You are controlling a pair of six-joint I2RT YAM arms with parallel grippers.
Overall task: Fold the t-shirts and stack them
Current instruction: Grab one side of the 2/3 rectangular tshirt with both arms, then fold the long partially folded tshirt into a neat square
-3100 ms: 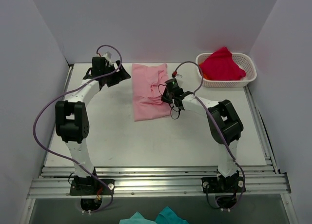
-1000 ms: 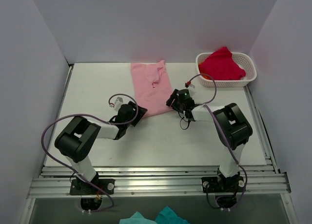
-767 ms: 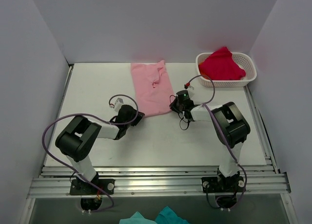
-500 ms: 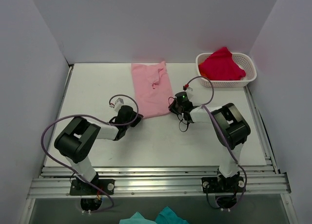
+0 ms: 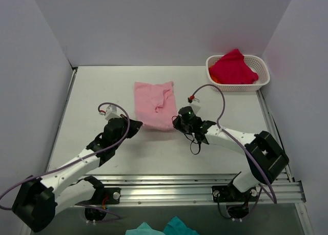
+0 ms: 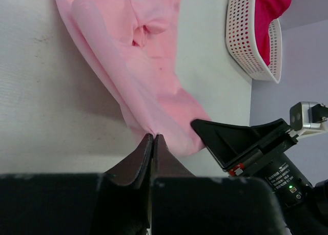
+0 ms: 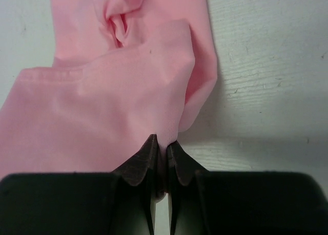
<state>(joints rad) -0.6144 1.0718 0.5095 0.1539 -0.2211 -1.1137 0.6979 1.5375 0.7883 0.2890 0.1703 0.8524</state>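
Observation:
The light pink t-shirt (image 5: 152, 103) lies folded into a strip on the white table, slightly rumpled. My left gripper (image 5: 137, 124) is shut on its near left corner; in the left wrist view the pink cloth (image 6: 137, 76) runs into the closed fingertips of the left gripper (image 6: 154, 136). My right gripper (image 5: 176, 123) is shut on the near right corner, and the pink fabric (image 7: 102, 107) is pinched between the tips of the right gripper (image 7: 162, 143). The crimson t-shirt (image 5: 233, 66) sits bunched in the basket (image 5: 262, 72).
The white lattice basket (image 6: 241, 38) stands at the back right corner of the table, holding the red shirt (image 6: 269, 12). Pale walls close in the back and both sides. Metal rails run along the near edge (image 5: 164, 189). Teal cloth (image 5: 161, 229) lies below the rails.
Both grippers closed on the pink shirt's near corners. Both arms then drew back toward the near edge, dragging the shirt away from the back wall.

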